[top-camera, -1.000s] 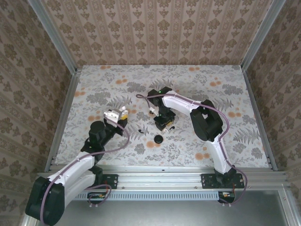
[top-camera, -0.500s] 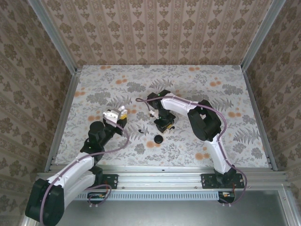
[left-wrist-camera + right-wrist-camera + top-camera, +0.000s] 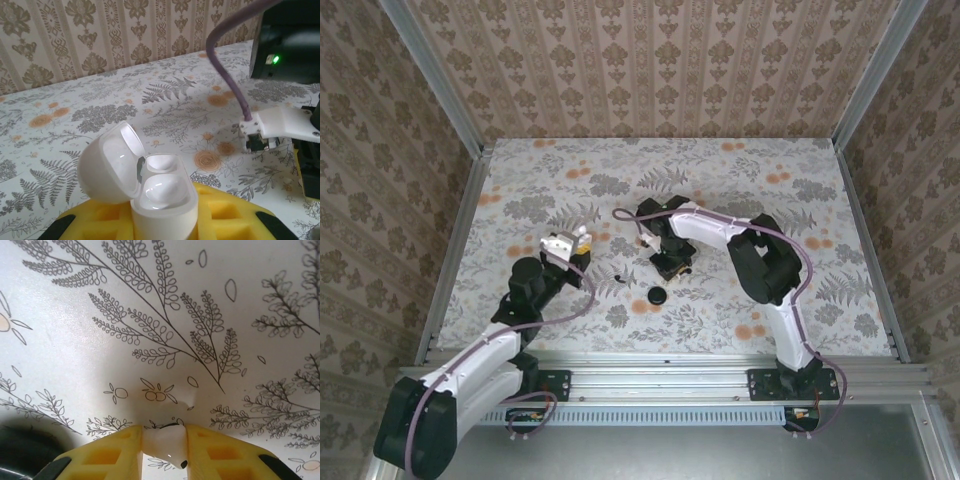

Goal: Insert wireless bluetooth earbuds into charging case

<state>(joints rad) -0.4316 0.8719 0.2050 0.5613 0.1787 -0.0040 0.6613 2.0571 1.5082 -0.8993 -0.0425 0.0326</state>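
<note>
- On the floral table [image 3: 800, 300], the pick-up step is looking complete, by my judgement; insertion is not yet done.
- Right claw [image 3: 165, 447] is hovering low over mid-table, gripping one earbud [image 3: 166, 440] between its yellow pads [image 3: 107, 452].
- Left claw [image 3: 162, 222] is clamping the charging case [image 3: 160, 192] upright, lid open, well apart from the right claw.
- Next move is calling for carrying the earbud across and aligning it over a well, gently.

White glossy charging case [image 3: 162, 202], lid open, upright, white earbud [image 3: 165, 442] between yellow fingers [image 3: 107, 456]
</note>
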